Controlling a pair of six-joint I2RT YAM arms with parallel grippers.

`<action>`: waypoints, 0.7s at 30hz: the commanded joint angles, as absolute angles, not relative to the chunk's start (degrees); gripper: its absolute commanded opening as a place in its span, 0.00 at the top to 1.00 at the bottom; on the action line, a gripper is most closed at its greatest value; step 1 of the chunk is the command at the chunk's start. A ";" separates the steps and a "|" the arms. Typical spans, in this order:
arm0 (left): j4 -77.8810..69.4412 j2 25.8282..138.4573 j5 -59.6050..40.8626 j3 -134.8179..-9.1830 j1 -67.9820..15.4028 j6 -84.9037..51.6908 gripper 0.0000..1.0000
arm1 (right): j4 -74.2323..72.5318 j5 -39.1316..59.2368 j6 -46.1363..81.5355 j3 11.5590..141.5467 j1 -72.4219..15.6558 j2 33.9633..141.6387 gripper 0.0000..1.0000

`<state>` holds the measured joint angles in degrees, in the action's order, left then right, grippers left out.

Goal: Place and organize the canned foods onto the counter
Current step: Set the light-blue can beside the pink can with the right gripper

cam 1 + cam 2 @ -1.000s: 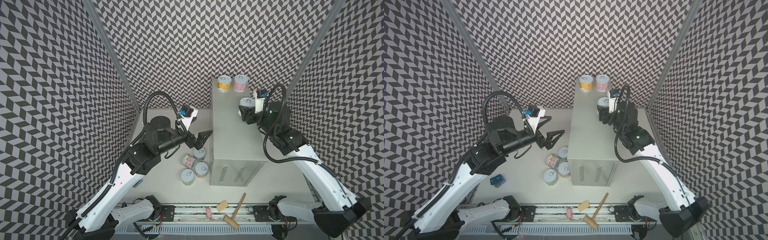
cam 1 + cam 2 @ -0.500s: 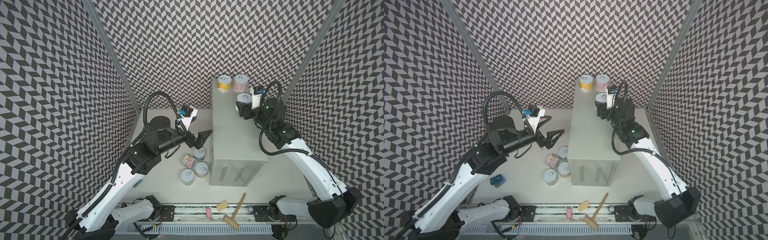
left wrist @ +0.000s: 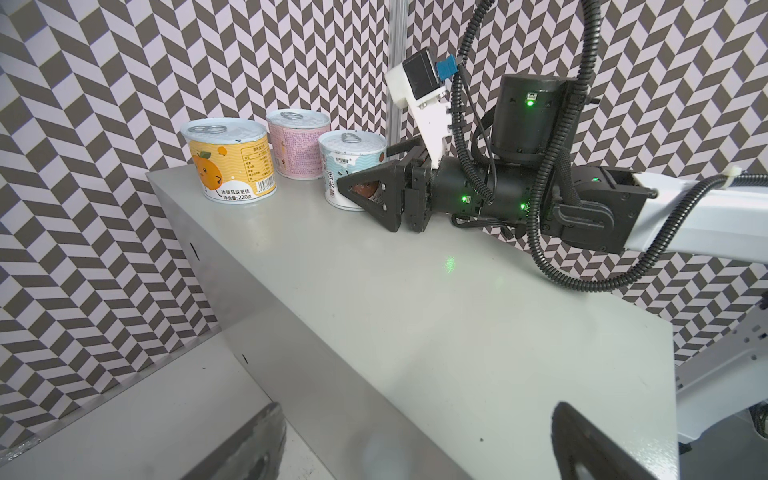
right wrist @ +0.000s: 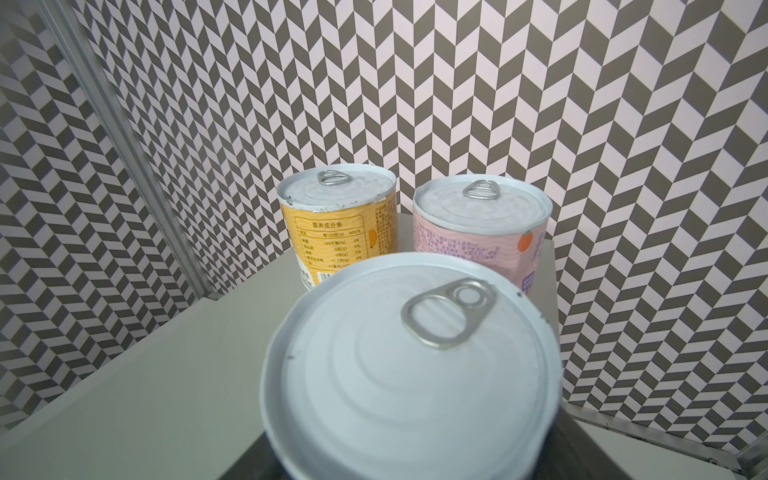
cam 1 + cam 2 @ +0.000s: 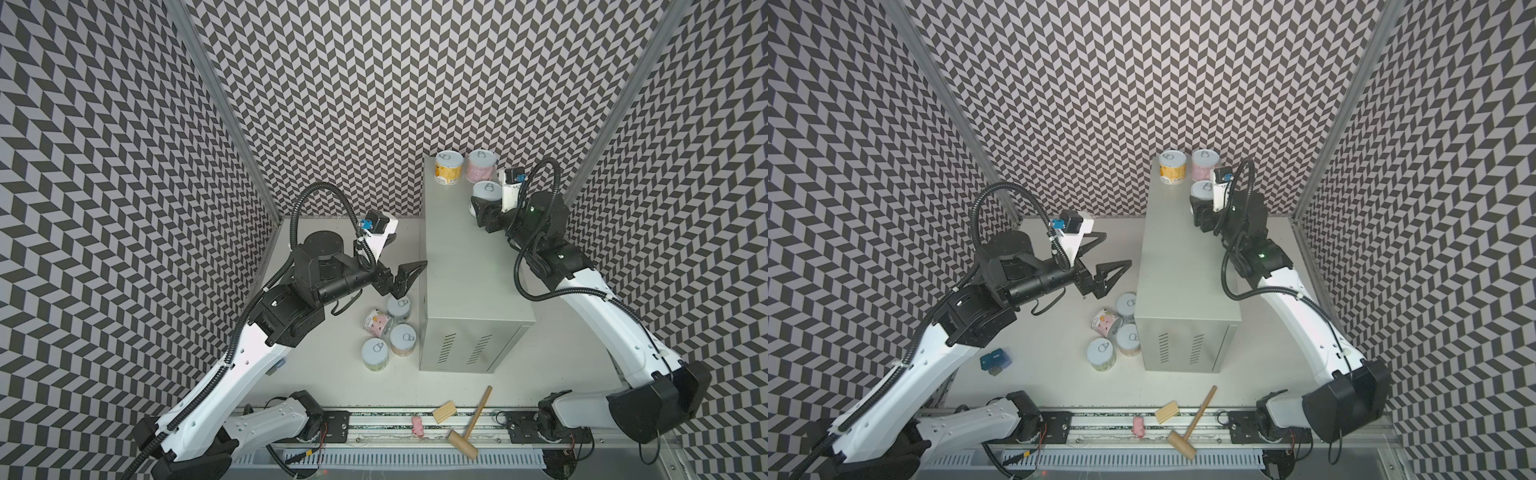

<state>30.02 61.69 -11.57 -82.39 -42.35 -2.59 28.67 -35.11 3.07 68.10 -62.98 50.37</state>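
Observation:
The counter [image 5: 465, 270] is a tall pale grey cabinet. At its back edge stand a yellow can [image 5: 449, 168] and a pink can [image 5: 482, 166]. A light blue can [image 5: 486, 192] stands upright just in front of the pink one. My right gripper [image 5: 482, 208] is open, with a finger on each side of this can; from the left wrist view the can [image 3: 353, 166] rests on the counter top [image 3: 415, 299]. Several more cans [image 5: 375, 353] sit on the table left of the counter, one pink can [image 5: 378, 322] lying on its side. My left gripper [image 5: 409, 249] hangs open and empty above them.
A wooden mallet [image 5: 469, 424], a wooden block [image 5: 444, 411] and a small pink piece [image 5: 417, 426] lie by the front rail. A small blue object [image 5: 994, 359] lies on the table under the left arm. Patterned walls close in on three sides.
My right gripper has carried the light blue can back along the counter to just in front of the pink can, and its jaws have widened. The left arm has moved slightly.

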 commanded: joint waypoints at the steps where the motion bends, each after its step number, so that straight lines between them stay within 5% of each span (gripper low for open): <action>1: 28.49 61.02 -11.32 -82.10 -42.15 -2.13 0.00 | 28.22 -34.94 5.04 69.48 -61.09 50.43 0.20; 7: 28.05 60.43 -11.19 -81.55 -42.11 -2.11 0.00 | 25.74 -27.85 5.10 69.59 -54.65 51.87 0.30; 21: 26.83 59.01 -10.20 -79.10 -41.66 -1.77 0.00 | 17.47 -4.67 -0.03 79.30 -26.53 67.68 0.30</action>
